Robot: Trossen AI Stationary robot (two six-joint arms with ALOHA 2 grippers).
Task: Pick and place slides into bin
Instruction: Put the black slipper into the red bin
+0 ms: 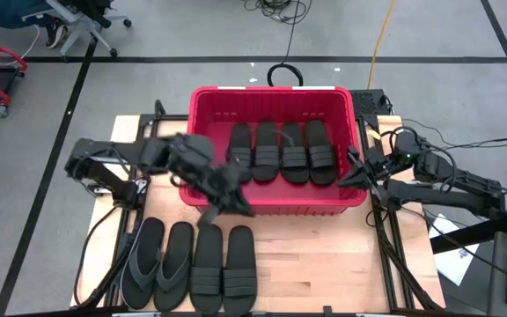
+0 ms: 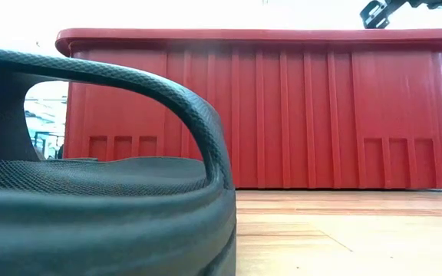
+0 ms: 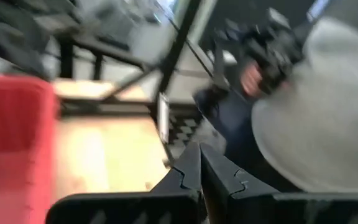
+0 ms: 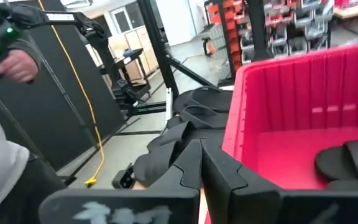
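Note:
The red bin (image 1: 273,204) stands at the table's far middle with several black slides (image 1: 280,151) lying side by side on its floor. More slides (image 1: 190,266) lie in a row on the table near its front left; two have thong straps, and one with a broad band strap fills the low view's foreground. My left gripper (image 1: 236,204) (image 3: 199,152) hovers blurred over the bin's near left corner, shut, with nothing between its fingers. My right gripper (image 1: 356,173) (image 4: 199,149) waits shut and empty beside the bin's right wall (image 4: 247,106).
Bare wooden tabletop (image 1: 324,255) lies in front of the bin to the right of the slide row. A person in a grey top (image 3: 328,112) stands at the table's front side, with a hand (image 4: 17,65) showing. Cables and the table frame (image 1: 385,229) run along the right edge.

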